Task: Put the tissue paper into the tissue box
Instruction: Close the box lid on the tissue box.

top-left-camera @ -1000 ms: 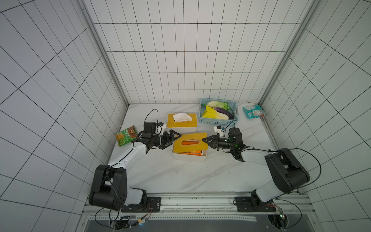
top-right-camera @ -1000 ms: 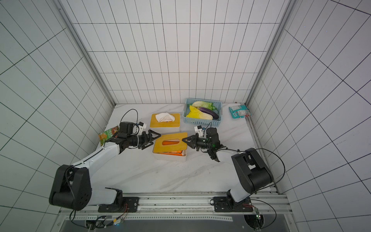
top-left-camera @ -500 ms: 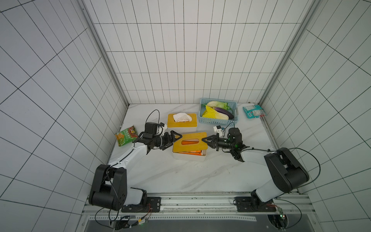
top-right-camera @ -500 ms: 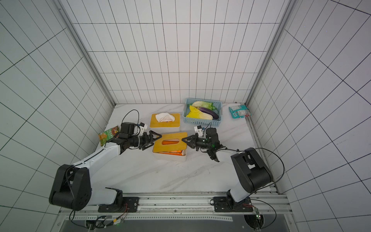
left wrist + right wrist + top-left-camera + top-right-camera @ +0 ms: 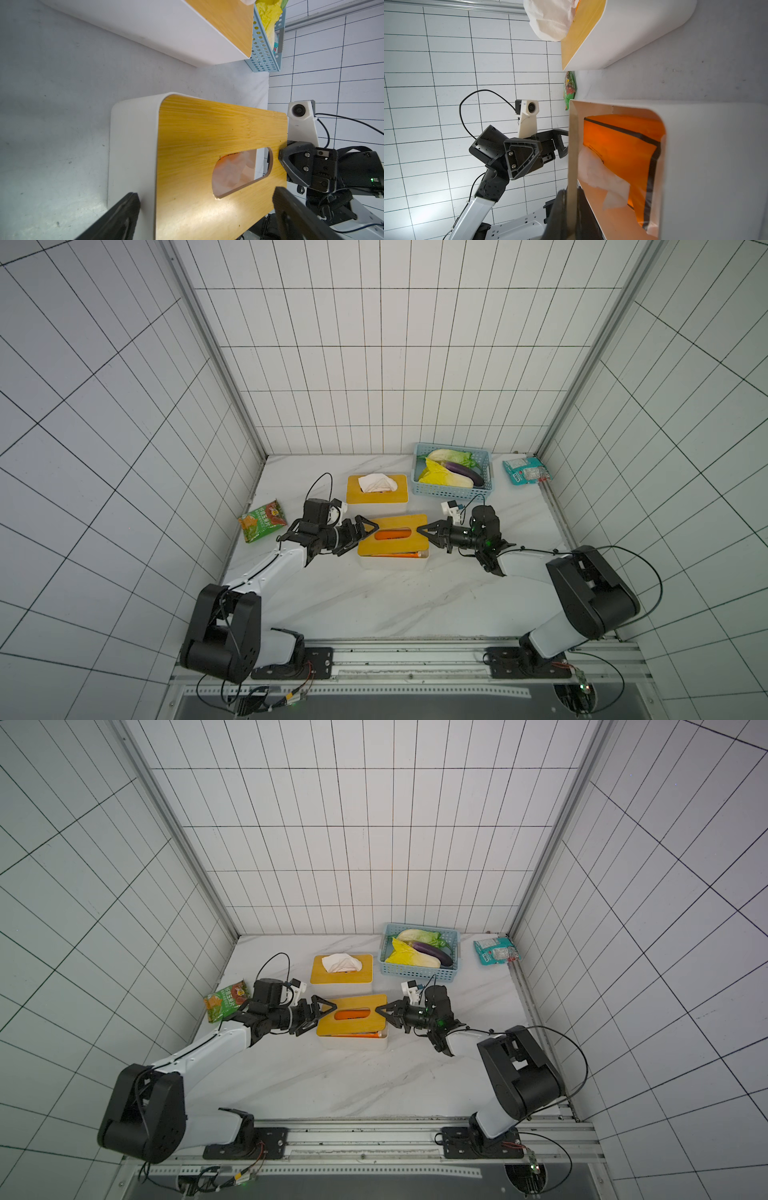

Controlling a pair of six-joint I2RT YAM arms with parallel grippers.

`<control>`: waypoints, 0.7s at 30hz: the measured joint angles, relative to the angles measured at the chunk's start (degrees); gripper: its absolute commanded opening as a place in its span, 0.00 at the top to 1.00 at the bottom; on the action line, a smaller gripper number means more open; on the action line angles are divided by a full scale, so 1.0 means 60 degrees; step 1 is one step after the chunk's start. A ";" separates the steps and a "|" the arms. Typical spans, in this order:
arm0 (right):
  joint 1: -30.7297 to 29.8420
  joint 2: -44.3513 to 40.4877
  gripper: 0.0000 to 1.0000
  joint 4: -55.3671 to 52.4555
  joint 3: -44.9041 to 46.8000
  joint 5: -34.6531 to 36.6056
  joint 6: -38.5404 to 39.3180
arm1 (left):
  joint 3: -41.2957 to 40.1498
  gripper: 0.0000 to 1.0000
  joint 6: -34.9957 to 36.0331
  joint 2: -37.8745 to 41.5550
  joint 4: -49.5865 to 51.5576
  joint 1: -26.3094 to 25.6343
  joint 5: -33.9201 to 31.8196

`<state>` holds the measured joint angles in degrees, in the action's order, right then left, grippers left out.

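left gripper [image 5: 368,536] spread wide; flanks tissue box [image 5: 390,563] at its 9 o'clock end | right gripper [image 5: 420,530] pinching lid [image 5: 386,548] edge at 3 o'clock; lid raised there | tissue paper [image 5: 618,145]: orange pack inside box

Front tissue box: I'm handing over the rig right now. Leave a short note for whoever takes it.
Right gripper: shut on the edge of the lid, which is lifted off the rim of the front tissue box at that end.
Left gripper: open at the box's opposite end, holding nothing.
Done: orange tissue pack lies inside the box.
Left: seat the lid, then release.
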<state>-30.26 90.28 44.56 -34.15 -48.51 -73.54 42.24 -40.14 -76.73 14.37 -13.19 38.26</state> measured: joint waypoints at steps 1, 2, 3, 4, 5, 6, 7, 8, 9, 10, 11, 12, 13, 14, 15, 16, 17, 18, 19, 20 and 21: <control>0.0000 -0.0007 1.00 -0.0011 0.0000 0.0000 0.0025 | 0.0000 0.02 0.0000 0.0000 0.0000 -0.0004 -0.0007; 0.0000 -0.0015 1.00 -0.0040 0.0000 -0.0004 0.0084 | 0.0000 0.02 0.0004 0.0000 0.0000 -0.0011 -0.0015; 0.0004 -0.0015 1.00 -0.0055 0.0000 -0.0004 0.0131 | 0.0000 0.02 0.0004 0.0000 0.0000 -0.0018 -0.0025; 0.0004 -0.0015 1.00 -0.0087 0.0000 -0.0007 0.0182 | 0.0000 0.02 0.0004 0.0000 0.0000 -0.0022 -0.0033; 0.0004 -0.0025 1.00 -0.0131 0.0000 -0.0007 0.0240 | 0.0000 0.02 0.0004 0.0000 0.0000 -0.0022 -0.0040; 0.0004 -0.0047 1.00 -0.0178 -0.0004 -0.0011 0.0310 | 0.0000 0.02 0.0004 0.0000 0.0004 -0.0025 -0.0051; 0.0004 -0.0073 1.00 -0.0215 -0.0004 -0.0015 0.0375 | 0.0000 0.02 0.0007 0.0000 0.0000 -0.0029 -0.0051; 0.0004 -0.0098 1.00 -0.0255 -0.0004 -0.0018 0.0415 | 0.0000 0.02 0.0007 0.0000 0.0000 -0.0033 -0.0055; 0.0004 -0.0106 1.00 -0.0273 -0.0004 -0.0022 0.0459 | 0.0000 0.02 0.0011 0.0000 0.0000 -0.0036 -0.0055; 0.0007 -0.0106 1.00 -0.0288 -0.0007 -0.0022 0.0484 | 0.0000 0.02 0.0011 0.0000 0.0000 -0.0036 -0.0055; 0.0007 -0.0106 1.00 -0.0306 -0.0007 -0.0029 0.0510 | 0.0000 0.02 0.0011 0.0000 0.0000 -0.0036 -0.0058; 0.0011 -0.0106 1.00 -0.0313 -0.0011 -0.0040 0.0525 | 0.0000 0.02 0.0011 0.0000 0.0004 -0.0036 -0.0055; 0.0018 -0.0106 1.00 -0.0331 -0.0022 -0.0047 0.0539 | 0.0000 0.02 0.0011 0.0000 0.0004 -0.0036 -0.0058; 0.0026 -0.0106 1.00 -0.0335 -0.0025 -0.0055 0.0546 | 0.0000 0.02 0.0011 0.0000 0.0004 -0.0036 -0.0055; 0.0033 -0.0106 1.00 -0.0335 -0.0025 -0.0058 0.0572 | 0.0000 0.02 0.0011 0.0000 0.0000 -0.0040 -0.0055; 0.0033 -0.0106 1.00 -0.0335 -0.0025 -0.0062 0.0572 | 0.0000 0.02 0.0011 0.0000 0.0000 -0.0044 -0.0055; 0.0040 -0.0106 1.00 -0.0335 -0.0025 -0.0069 0.0572 | 0.0000 0.02 0.0011 0.0000 0.0000 -0.0044 -0.0055; 0.0040 -0.0102 1.00 -0.0324 -0.0025 -0.0076 0.0565 | 0.0000 0.02 0.0011 0.0000 0.0000 -0.0044 -0.0055; 0.0040 -0.0098 1.00 -0.0302 -0.0025 -0.0076 0.0543 | 0.0000 0.02 0.0011 0.0000 0.0000 -0.0044 -0.0055; 0.0040 -0.0076 1.00 -0.0244 -0.0025 -0.0087 0.0503 | 0.0000 0.02 0.0011 0.0000 0.0000 -0.0044 -0.0055; 0.0044 -0.0040 1.00 -0.0171 -0.0025 -0.0095 0.0470 | 0.0000 0.03 0.0015 0.0000 0.0000 -0.0044 -0.0055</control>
<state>-30.00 90.04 43.53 -34.30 -49.08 -70.72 42.24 -40.05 -76.73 14.37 -13.45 37.93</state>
